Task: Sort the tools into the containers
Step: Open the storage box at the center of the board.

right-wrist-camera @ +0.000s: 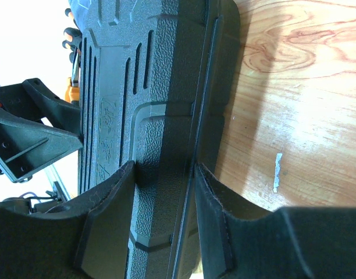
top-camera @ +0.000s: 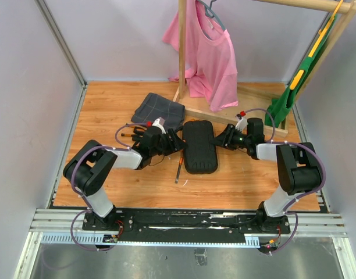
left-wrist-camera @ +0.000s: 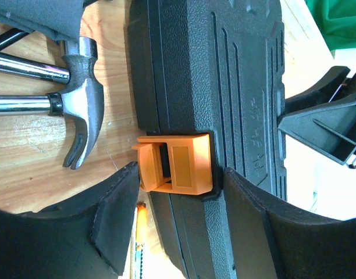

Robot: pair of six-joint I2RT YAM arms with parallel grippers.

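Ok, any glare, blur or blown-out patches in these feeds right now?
Top external: evenly lit and sharp, soft shadows around the tool case. Left wrist: orange clasp crisp, shiny highlights on the hammer head, right edge blown white. Right wrist: case texture sharp, upper-left corner overexposed, sheen on the table.

On my feed the tool case is black all over, its shell pebbled and ribbed, with a bright orange clasp. The hammer has a dull steel-grey head and a shiny silver shaft, against the honey-brown wood-grain table. I also see a dark grey checked cloth, a pink shirt and a green garment with yellow tabs.
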